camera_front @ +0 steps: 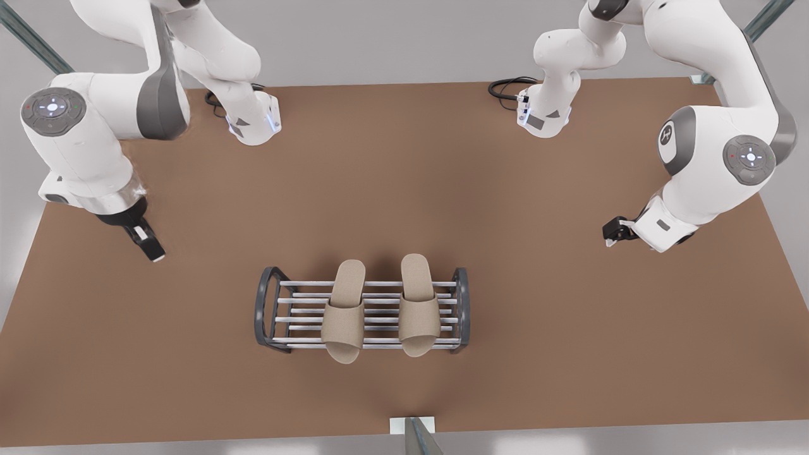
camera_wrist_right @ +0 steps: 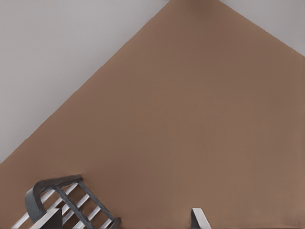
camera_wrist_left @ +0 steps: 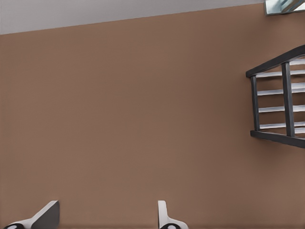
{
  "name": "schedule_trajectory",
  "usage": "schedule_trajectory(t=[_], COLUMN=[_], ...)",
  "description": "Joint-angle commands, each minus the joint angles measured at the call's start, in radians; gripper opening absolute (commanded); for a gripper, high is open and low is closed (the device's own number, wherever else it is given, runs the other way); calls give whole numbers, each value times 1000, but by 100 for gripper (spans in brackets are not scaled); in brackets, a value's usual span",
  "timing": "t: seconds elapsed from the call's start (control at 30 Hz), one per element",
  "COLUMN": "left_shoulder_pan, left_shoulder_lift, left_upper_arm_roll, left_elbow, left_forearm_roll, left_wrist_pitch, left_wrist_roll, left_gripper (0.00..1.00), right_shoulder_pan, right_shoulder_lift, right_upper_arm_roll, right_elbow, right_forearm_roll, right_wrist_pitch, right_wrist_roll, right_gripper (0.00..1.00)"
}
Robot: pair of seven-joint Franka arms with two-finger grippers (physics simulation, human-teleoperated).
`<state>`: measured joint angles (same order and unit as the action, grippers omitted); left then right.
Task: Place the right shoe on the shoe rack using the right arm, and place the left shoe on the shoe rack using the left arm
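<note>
Both slippers, the left shoe (camera_front: 344, 313) and the right shoe (camera_front: 419, 306), already rest side by side across the shoe rack (camera_front: 265, 309) near the bench's front edge, while the left gripper (camera_wrist_left: 107, 217) and the right gripper (camera_wrist_right: 126, 220), fingers apart and empty, hover near opposite side edges, so nothing appears left.

Brown table (camera_front: 404, 189); black cables (camera_front: 505, 85) at far edge; grey floor (camera_front: 392, 44) beyond.

the left arm (camera_front: 708, 170) stands at the front view's right, elbow bent and wrist turned inward and held low. the left gripper (camera_front: 612, 235) points toward the middle, its fingers (camera_wrist_left: 46, 216) spread wide. the right arm (camera_front: 82, 145) at the front view's left bends down, its right gripper (camera_front: 152, 248) angled downward and inward, fingers (camera_wrist_right: 198, 218) parted too. both grippers hold nothing.
</note>
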<state>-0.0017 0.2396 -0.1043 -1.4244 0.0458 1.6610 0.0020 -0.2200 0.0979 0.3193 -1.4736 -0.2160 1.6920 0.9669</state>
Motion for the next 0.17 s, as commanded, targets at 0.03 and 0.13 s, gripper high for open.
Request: schedule_trajectory(t=[0.03, 0.13], left_shoulder_pan=[2, 0], left_shoulder_lift=[1, 3], left_upper_arm_roll=[0, 0], left_elbow=[-1, -1], left_forearm_roll=[0, 0], left_wrist_pitch=[2, 2], left_wrist_roll=[-13, -13], left_gripper=[100, 100], right_shoulder_pan=[206, 229], right_shoulder_lift=[-55, -10], right_upper_arm_roll=[-253, -238], right_elbow=[-50, -34], right_forearm_roll=[196, 198], right_wrist_pitch=[-89, -86], right_wrist_roll=[-936, -935], right_gripper=[100, 100])
